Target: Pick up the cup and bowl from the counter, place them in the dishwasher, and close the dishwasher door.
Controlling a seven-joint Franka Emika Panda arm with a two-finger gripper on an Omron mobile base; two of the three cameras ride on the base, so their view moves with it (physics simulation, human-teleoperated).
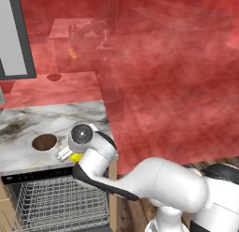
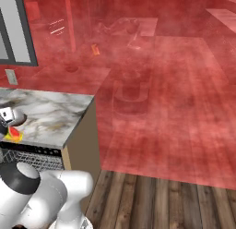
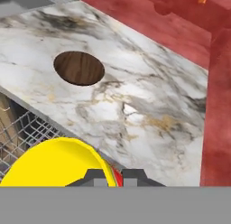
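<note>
Jaws clamped tight on the small bright yellow bowl (image 3: 56, 162), right over the white-grey marble bench (image 3: 149, 105) edge; hand view adds silver wire rack (image 3: 22, 133) beneath. Dark brown round hole in the counter sits left.

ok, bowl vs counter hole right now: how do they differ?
The bowl is bright yellow; the hole is dark brown. The bowl is clamped in the shut gripper at the counter edge over the wire rack; the hole is cut into the marble. Both have round rims.
</note>
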